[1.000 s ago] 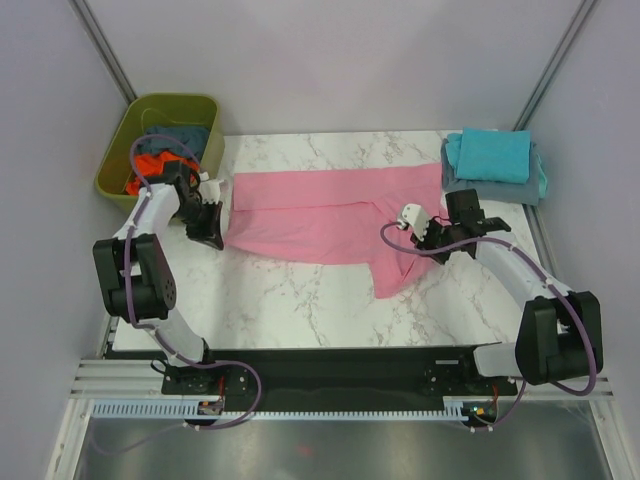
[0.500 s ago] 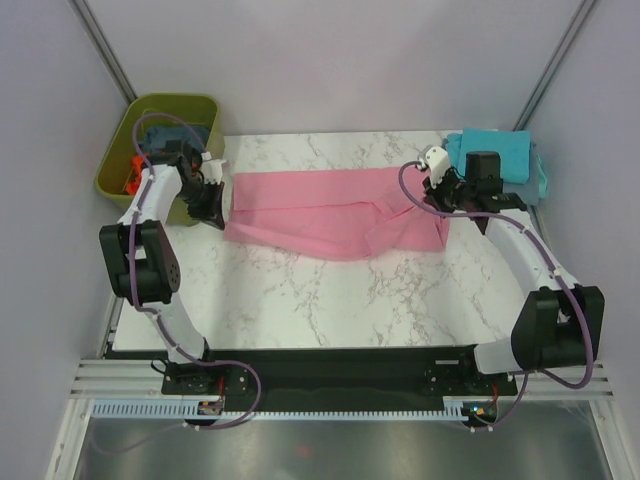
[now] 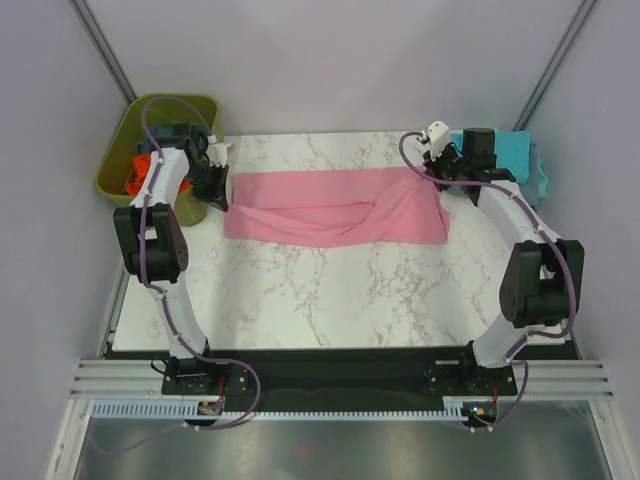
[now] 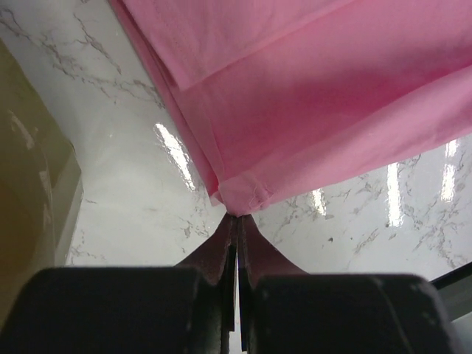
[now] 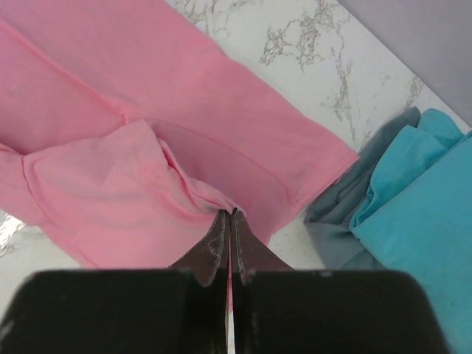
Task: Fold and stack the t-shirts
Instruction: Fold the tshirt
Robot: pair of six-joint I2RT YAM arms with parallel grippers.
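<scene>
- The pink t-shirt lies as a long horizontal band across the upper middle of the top view, partly on the marble table, with its held edge lifted off it by both grippers. A loose fold runs through its right half.
- Its left end has a folded-over layer on top, seen in the upper part of the left wrist view.
- The left gripper sits at the shirt's left end with its jaws pressed together, pinching a hemmed corner of pink cloth at the very tips.
- The right gripper sits at the shirt's right end, jaws likewise closed on a ridge of pink fabric. How deep the cloth reaches between the pads is hard to judge, as the fingers hide it.
- The turquoise t-shirt is folded at the right edge of the right wrist view, lying on top of the slate-blue t-shirt, whose edge is just beside the pink one.
- In the top view this stack is in the upper right, partly behind the right arm.
- The orange t-shirt shows bunched inside the olive tub at the upper left, behind the left arm.
</scene>
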